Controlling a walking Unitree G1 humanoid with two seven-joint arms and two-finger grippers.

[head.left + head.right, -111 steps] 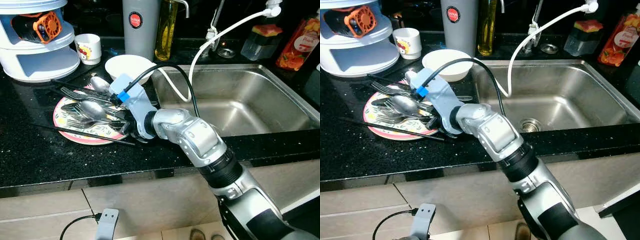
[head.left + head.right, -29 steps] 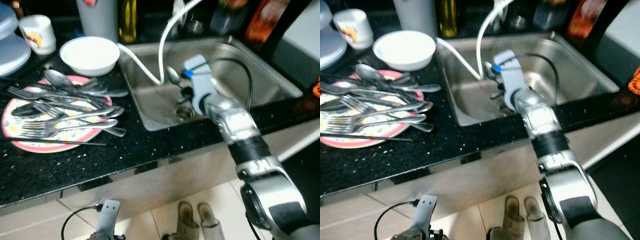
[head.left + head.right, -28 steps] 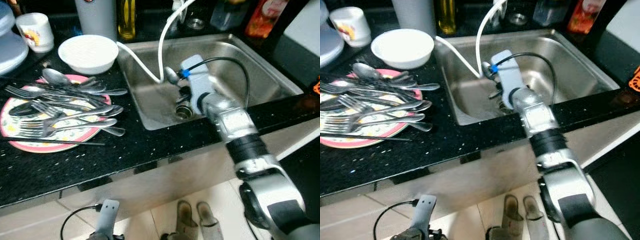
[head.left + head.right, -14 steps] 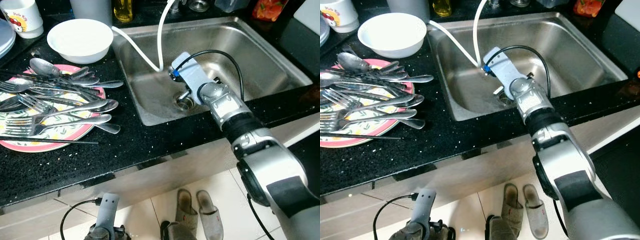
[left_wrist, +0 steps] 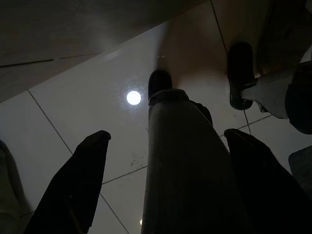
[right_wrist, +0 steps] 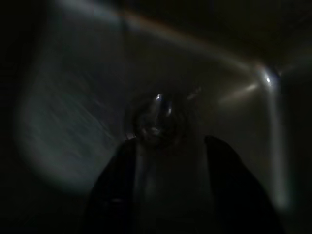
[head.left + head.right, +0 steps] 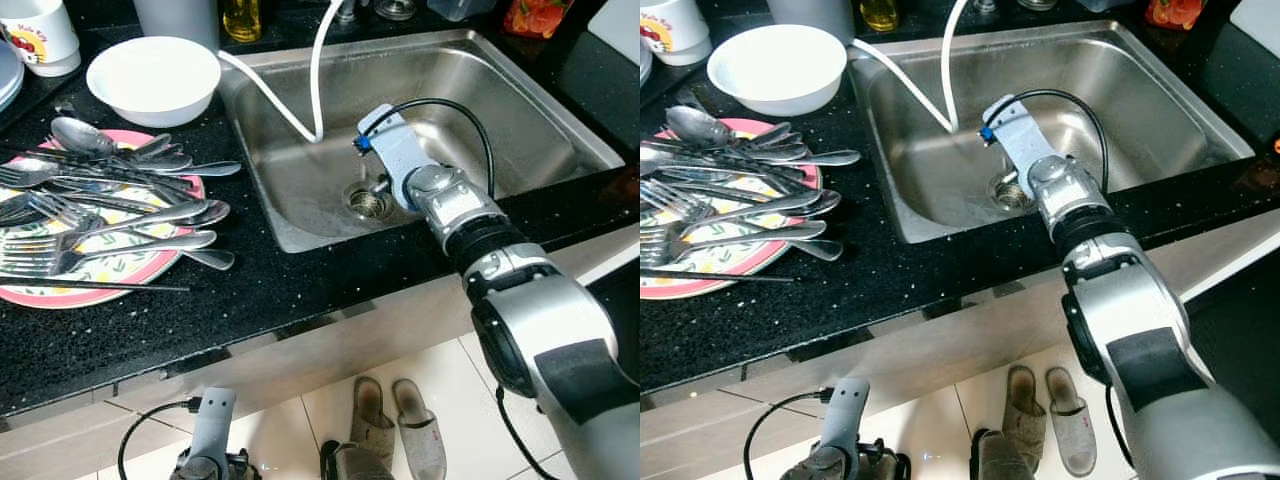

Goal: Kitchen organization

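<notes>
The right pincer (image 7: 372, 186) is reaching down into the stainless sink (image 7: 560, 120), hanging just above the drain (image 7: 366, 203). In the dim right wrist view something pale, possibly a spoon, is lying between its fingers, so whether it is grasping or released cannot be told. Forks and spoons (image 7: 120, 215) are lying piled on the floral plate (image 7: 90, 280) on the black surface (image 7: 200, 310), beside a white bowl (image 7: 153, 79). The left pincer (image 5: 161, 195) is hanging released over the tiled floor.
</notes>
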